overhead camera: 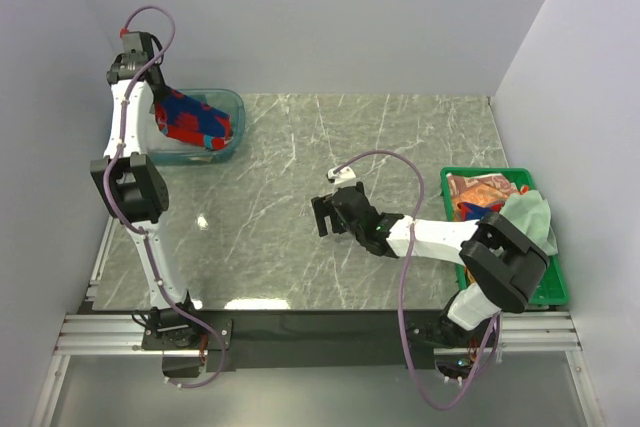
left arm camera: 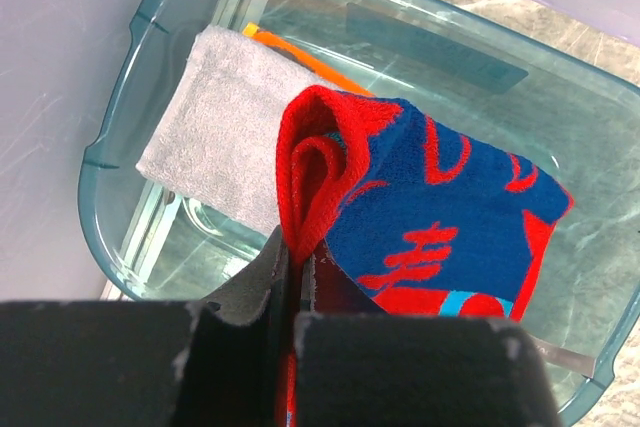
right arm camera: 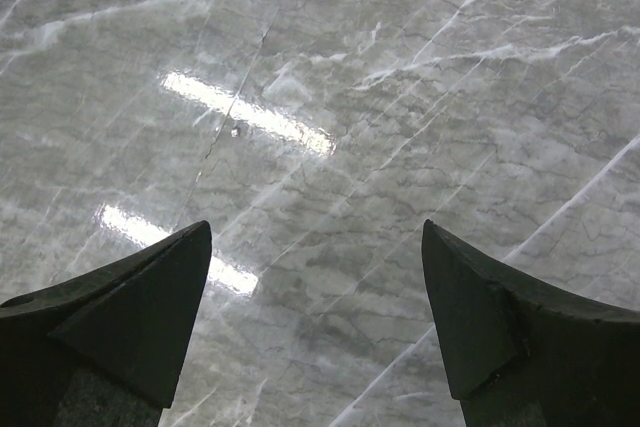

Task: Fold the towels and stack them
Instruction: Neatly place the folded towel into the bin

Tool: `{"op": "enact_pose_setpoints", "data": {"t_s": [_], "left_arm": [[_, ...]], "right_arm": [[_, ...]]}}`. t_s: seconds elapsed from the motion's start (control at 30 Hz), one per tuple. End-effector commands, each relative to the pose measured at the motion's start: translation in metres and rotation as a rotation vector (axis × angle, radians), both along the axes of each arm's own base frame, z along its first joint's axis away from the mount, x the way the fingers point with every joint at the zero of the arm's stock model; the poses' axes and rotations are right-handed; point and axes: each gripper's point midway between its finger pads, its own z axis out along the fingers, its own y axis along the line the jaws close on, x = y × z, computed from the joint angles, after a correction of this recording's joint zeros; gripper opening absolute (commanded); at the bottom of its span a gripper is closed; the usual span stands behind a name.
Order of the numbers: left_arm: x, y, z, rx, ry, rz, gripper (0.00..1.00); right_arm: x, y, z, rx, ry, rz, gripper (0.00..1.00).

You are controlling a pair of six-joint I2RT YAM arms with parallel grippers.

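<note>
Red-and-blue towel (left arm camera: 430, 217) hangs bunched just beyond the left gripper (left arm camera: 292, 265), which is clenched on its red hem above the teal tub (left arm camera: 110, 162); best lower it into the tub and let it go there.

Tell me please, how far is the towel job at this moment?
Done: a grey-white towel lies folded flat in the teal tub. In hand: the left tool is shut on the red and blue towel, holding it over the tub. Left: the orange-brown towel and the pale green towel lie crumpled in the green crate; the right tool is open over the marble table, holding nothing.
</note>
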Motion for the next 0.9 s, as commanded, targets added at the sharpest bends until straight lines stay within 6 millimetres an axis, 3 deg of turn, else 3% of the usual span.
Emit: {"op": "enact_pose_setpoints", "data": {"t_s": [0.0,0.2,0.53,0.87], "left_arm": [[-0.005,0.009,0.054,0.018,-0.113,0.038,0.01],[-0.010,0.029,0.037,0.057,-0.067,0.096,0.01],[-0.011,0.045,0.009,0.110,0.007,0.132,0.02],[-0.009,0.057,-0.036,0.153,0.098,0.165,0.09]], "right_arm": [[0.008,0.011,0.016,0.023,-0.048,-0.003,0.91],[0.007,0.012,0.015,0.019,-0.046,0.003,0.91],[0.007,0.014,0.013,0.009,-0.041,0.010,0.91],[0.007,0.018,0.012,0.001,-0.037,0.020,0.89]]}}
